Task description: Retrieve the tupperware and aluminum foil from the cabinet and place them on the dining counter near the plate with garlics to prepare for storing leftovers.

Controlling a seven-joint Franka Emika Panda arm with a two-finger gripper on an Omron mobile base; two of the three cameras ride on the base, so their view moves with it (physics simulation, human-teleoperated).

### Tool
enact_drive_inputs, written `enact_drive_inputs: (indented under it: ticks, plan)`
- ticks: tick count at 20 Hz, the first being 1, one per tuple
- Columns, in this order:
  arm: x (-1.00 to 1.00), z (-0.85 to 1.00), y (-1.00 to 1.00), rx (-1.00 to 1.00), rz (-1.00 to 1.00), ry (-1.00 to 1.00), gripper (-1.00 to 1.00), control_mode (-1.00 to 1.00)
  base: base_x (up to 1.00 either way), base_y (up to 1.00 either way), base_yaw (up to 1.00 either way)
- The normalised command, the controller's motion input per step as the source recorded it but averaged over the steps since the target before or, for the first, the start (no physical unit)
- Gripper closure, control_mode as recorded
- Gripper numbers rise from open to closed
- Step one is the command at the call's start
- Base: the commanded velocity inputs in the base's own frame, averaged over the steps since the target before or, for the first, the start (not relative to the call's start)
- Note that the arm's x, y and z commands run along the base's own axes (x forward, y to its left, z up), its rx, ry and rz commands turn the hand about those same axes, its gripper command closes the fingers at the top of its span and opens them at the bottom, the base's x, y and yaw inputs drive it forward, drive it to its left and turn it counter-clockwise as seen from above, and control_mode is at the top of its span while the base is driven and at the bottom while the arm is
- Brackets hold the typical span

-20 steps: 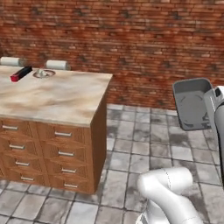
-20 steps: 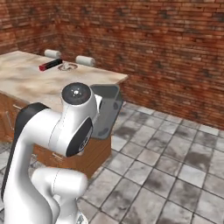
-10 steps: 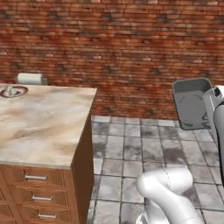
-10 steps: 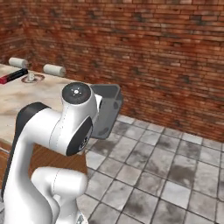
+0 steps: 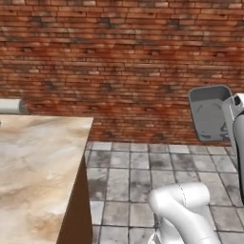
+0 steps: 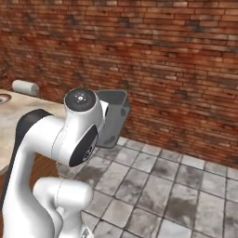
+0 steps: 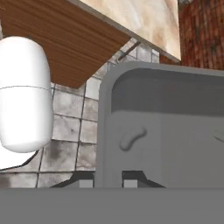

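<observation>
Currently held: tupperware (image 5: 208,113), one item, dark grey.
Gripper (image 7: 109,180) clenched on its rim wall; tub carried in the air over tiled floor (image 5: 128,174), beside dining counter (image 5: 33,167).

Illumination is even and diffuse with no visible source; rendering is slightly soft, without glare or edge distortion. No shadow darkens the floor tiles (image 6: 139,181) beneath the arm
</observation>
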Motion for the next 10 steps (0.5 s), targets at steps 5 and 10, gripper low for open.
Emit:
enact_drive_inputs:
  ticks: [5, 10]
  plan:
    - [0.00, 0.00, 0.00, 0.00, 0.00, 0.00, 1.00, 1.00, 1.00, -0.20, 0.32]
    - [0.00, 0.00, 0.00, 0.00, 0.00, 0.00, 1.00, 1.00, 1.00, -0.18, 0.61]
